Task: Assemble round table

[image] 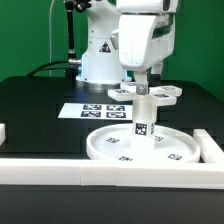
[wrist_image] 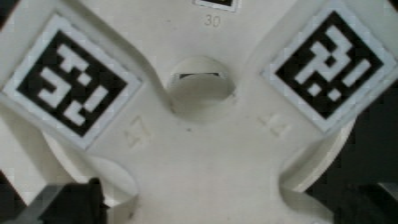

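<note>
White plastic post (image: 141, 118) upright on disc (image: 110, 146); cross-shaped piece (wrist_image: 196, 120) below gripper (image: 139, 88), jaws fully spread, holding nothing. Centre over hub, descend straight, then clamp.

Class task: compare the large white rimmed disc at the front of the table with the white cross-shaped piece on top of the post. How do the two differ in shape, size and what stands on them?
The rimmed disc is round with a raised edge; the cross-shaped piece has spreading lobes. The disc looks clearly larger than the cross-shaped piece. The cylindrical post stands upright on the disc, while nothing stands on the cross-shaped piece. Both are white plastic and carry small black-and-white square markers.
</note>
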You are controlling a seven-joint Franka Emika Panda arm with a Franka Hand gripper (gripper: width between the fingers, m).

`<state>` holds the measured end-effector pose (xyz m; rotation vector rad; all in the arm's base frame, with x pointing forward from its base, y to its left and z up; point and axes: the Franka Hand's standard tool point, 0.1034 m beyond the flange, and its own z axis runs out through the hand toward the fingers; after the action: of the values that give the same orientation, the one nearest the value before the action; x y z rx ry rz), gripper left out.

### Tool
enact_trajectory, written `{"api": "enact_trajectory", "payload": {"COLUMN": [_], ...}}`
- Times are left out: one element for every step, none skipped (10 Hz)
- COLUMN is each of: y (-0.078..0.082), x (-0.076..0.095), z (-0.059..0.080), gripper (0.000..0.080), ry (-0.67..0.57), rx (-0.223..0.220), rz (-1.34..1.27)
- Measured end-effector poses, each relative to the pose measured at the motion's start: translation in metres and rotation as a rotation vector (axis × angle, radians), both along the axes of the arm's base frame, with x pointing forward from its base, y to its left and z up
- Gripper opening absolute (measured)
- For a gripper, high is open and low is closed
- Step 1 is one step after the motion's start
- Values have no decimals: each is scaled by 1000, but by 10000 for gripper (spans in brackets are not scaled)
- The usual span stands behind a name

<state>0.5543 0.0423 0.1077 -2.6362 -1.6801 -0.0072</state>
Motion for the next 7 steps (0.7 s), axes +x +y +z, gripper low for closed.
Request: {"api": "enact_trajectory", "payload": {"y": [0, -1, -1, -4, -6, -6, -7], "x": [-1, -2, -3, -3, -3, -3, -3], "z": [-3, -7, -9, -11, -11, -11, -11], "gripper": [649, 649, 649, 649, 649, 517, 517], "ry": [5, 13, 19, 22, 22, 22, 22], "rx": [-1, -2, -3, -4, -4, -4, -4], "rz": [0, 0, -2, -5, -9, -11, -12]}}
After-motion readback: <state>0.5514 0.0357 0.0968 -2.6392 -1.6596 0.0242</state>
